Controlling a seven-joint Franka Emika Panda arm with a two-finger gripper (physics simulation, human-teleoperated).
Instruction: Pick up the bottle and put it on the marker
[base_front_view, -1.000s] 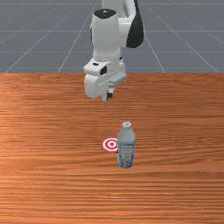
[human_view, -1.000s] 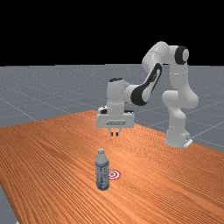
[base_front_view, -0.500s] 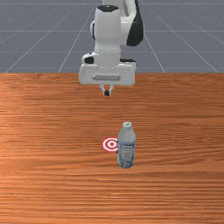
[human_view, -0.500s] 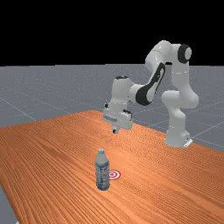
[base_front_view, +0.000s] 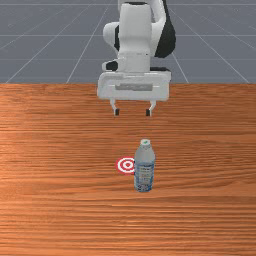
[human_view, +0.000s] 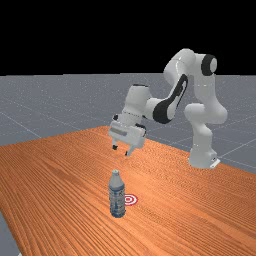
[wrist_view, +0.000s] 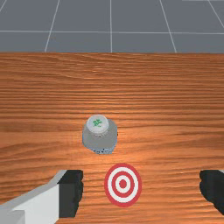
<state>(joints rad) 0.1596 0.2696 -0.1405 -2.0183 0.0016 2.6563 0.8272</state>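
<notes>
the gripper hangs in the air above the bench, its two fingers spread wide with nothing pinched between them. the bottle stands upright on the orange-brown wood, beneath the level of the fingertips and well apart from them. its cap is pale with a green print on top, and a blue and white label wraps its lower body. the marker, a flat round target of red and white rings, lies on the wood near the bottle's base. in the front view the bottle stands in front of the marker's right edge and hides a bit of it, but the wrist view shows a strip of bare wood between the two. in the far view the bottle is just to the far view's left of the marker, and the gripper is higher up than both. the wrist view has the marker in the gap between the spread fingers, with the bottle farther out from the arm than the marker is.
</notes>
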